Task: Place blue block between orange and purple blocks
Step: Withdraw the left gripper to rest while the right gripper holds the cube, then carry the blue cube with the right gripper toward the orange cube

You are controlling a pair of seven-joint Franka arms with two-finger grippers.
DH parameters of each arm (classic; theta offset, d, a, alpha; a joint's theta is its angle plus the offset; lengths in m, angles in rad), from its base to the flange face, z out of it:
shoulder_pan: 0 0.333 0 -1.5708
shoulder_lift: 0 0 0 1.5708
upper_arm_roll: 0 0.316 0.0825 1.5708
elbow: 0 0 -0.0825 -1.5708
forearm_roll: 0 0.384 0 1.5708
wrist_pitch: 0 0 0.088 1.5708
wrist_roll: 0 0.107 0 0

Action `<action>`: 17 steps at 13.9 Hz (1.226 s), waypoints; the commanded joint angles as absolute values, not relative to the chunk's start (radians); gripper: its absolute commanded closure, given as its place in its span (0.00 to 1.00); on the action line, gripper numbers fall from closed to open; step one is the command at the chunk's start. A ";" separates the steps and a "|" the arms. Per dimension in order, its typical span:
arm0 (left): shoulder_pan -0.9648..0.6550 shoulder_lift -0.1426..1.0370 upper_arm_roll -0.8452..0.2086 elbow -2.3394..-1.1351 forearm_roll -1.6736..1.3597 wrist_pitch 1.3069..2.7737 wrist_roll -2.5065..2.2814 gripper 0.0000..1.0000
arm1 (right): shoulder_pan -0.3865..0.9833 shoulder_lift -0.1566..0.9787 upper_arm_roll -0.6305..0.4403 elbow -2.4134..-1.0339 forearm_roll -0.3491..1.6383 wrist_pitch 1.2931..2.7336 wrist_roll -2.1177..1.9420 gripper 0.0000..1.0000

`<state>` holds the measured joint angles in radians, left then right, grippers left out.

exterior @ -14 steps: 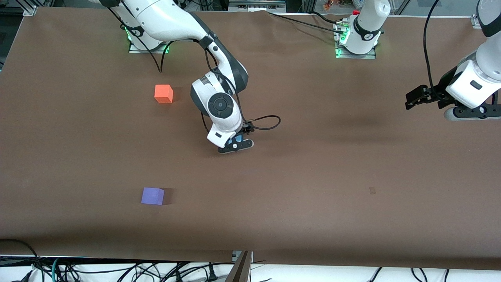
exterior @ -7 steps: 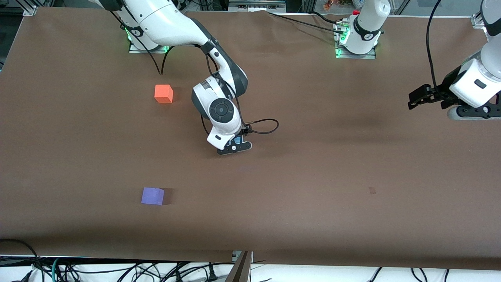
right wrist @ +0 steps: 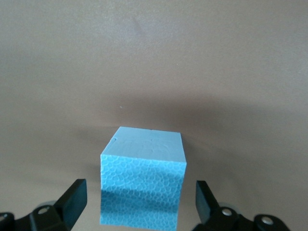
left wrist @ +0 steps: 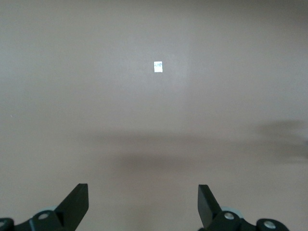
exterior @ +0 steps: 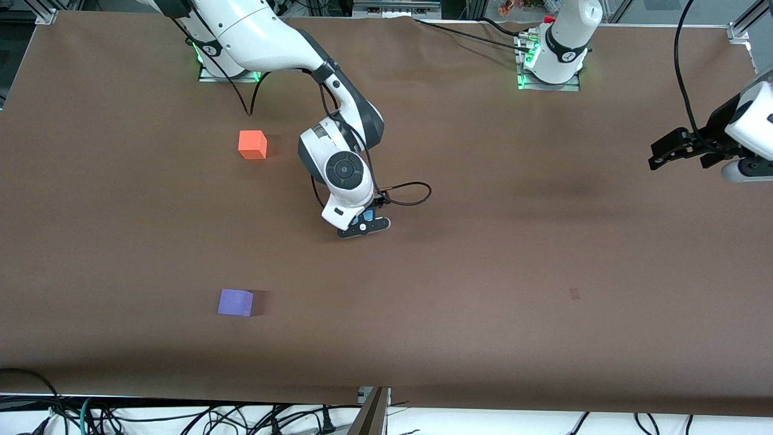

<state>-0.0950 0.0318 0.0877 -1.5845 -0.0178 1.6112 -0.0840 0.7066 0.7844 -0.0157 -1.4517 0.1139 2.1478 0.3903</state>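
Your right gripper (exterior: 364, 225) hung low over the middle of the table (exterior: 483, 254), and the blue block (right wrist: 143, 183) sat squarely between its fingers. In the right wrist view both fingers (right wrist: 72, 199) stood apart from the cube's sides with table showing in the gaps, so the gripper was spread around the block and not yet pinching it. Whether the block rested on the table or only looked so, that view suggested it did, by its shadow.

The relation that mattered: the orange block (exterior: 252, 144) and the purple block (exterior: 235, 302) both lay toward the right arm's end of the table from the gripper, orange farther from the front camera, purple nearer, well apart from each other. The gap between them lay sideways from the blue block, and your right arm was plainly the nearer one.

The front view gave you that layout but showed only a sliver of blue under the hand. Your left gripper (left wrist: 143, 207) waited over bare table at its own end, fingers wide and holding nothing.
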 commanded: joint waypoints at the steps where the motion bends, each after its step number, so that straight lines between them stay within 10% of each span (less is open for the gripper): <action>1: -0.083 0.043 0.081 -1.532 -0.023 1.597 -0.060 0.00 | 0.715 0.796 -0.021 -1.454 0.110 2.174 0.370 0.25; 4: -0.084 0.052 0.080 -1.529 -0.020 1.589 -0.061 0.00 | 0.718 0.798 -0.021 -1.450 0.089 2.172 0.370 0.97; 17: -0.089 0.070 0.074 -1.523 -0.028 1.571 -0.075 0.00 | 0.683 0.569 -0.362 -1.627 0.089 1.974 0.313 0.97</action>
<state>-0.0946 0.0470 0.0806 -1.5528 -0.0178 1.5912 -0.0843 0.6891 0.6563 -0.3441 -1.5044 0.0807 1.9393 0.3551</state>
